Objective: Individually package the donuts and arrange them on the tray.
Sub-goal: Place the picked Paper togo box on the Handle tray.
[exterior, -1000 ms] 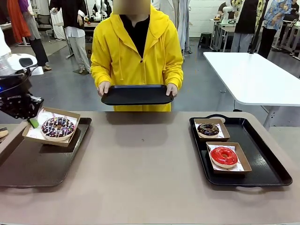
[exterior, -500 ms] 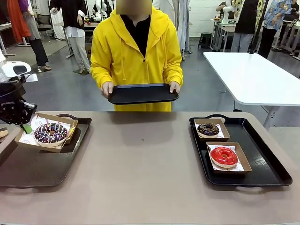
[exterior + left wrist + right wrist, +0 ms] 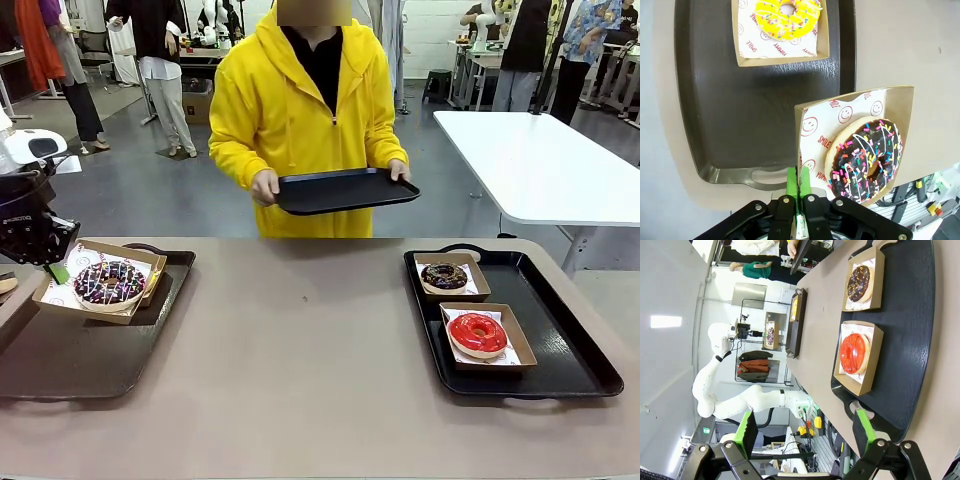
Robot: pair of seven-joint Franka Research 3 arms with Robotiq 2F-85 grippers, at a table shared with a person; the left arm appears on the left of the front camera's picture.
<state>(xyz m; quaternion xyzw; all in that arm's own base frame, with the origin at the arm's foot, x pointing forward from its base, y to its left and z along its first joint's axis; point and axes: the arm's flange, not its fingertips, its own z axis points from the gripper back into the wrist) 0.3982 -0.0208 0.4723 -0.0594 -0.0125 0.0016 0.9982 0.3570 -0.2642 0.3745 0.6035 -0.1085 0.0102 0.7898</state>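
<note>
Workshop floor and white tables are seen behind a beige counter (image 3: 300, 350) shared with a person in a yellow hooded jacket (image 3: 310, 110).
A brown cardboard box (image 3: 95, 283) holding the dark chocolate donut with coloured sprinkles (image 3: 108, 281) is held raised and tilted over the left dark tray (image 3: 70, 360) by the left gripper (image 3: 799, 196), its fingers clamped together on the box edge. A yellow-iced donut (image 3: 787, 15) is seen boxed on that tray. On the right black tray (image 3: 560, 350), the dark donut (image 3: 444, 276) and the glossy red-iced donut (image 3: 477, 332) are set in separate boxes. The right gripper (image 3: 804, 429) is held with fingers apart, holding nothing. An empty black tray (image 3: 345, 190) is carried by the person.
</note>
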